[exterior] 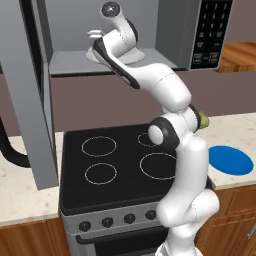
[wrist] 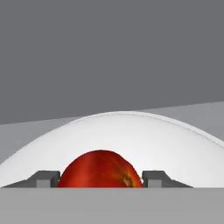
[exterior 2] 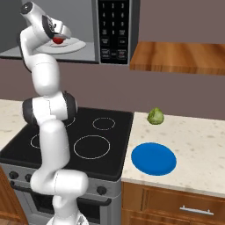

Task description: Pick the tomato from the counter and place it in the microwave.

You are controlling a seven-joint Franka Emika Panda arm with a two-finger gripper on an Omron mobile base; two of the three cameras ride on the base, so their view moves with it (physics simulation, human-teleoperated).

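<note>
The tomato [wrist: 99,169] is being gripped between the two fingertips [wrist: 43,178] of the gripper [exterior 2: 57,40], the jaws being closed against its sides, and it is being held inside the open microwave [exterior 2: 112,30] just above the white round plate [wrist: 131,135]. The arm is being stretched up over the black stovetop [exterior 2: 79,140], while a light-green lumpy object [exterior 2: 155,116] and a blue disc [exterior 2: 154,158] are being left lying on the counter [exterior 2: 197,145].
</note>
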